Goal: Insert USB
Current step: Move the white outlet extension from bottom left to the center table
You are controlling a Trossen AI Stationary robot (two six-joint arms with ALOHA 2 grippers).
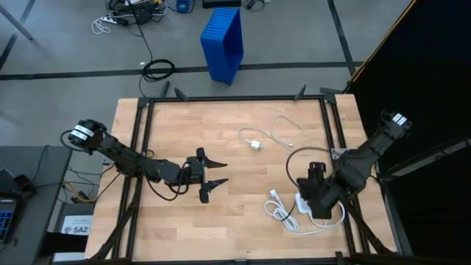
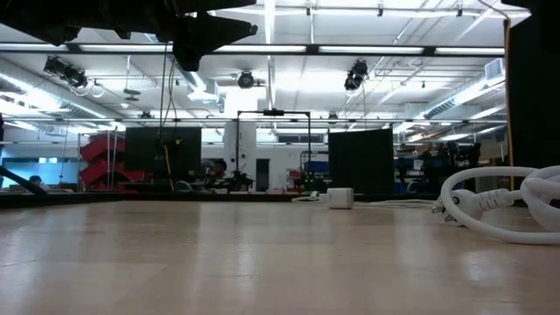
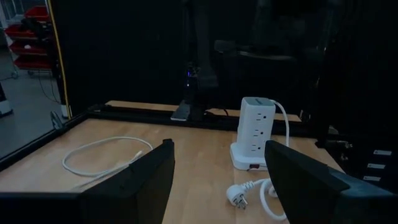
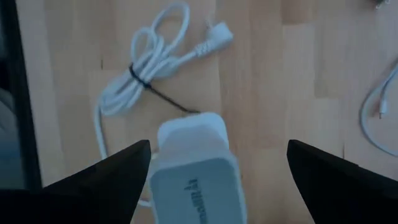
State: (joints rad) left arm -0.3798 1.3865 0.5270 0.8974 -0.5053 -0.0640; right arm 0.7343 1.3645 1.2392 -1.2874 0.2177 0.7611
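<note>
While seen from above, the table (image 1: 184,228) carries one USB (image 1: 283,136) loop near the far edge, its plug beside a small block (image 1: 255,145), one power tower (image 1: 303,204) and one coiled cord (image 1: 283,213). Left claw (image 1: 218,174) gapes partway, empty, mid-table. Right wrist view: right claw (image 4: 217,165) spread wide above the tower, touching nothing.

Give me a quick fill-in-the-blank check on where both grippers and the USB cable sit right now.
1. The left gripper hovers with its fingers ____.
2. The right gripper hangs directly above the white ____.
3. The USB lies on the table, held by ____ gripper.
4. The thick white cord is bundled with a dark ____.

Missing words: open; power tower; neither; tie
</note>
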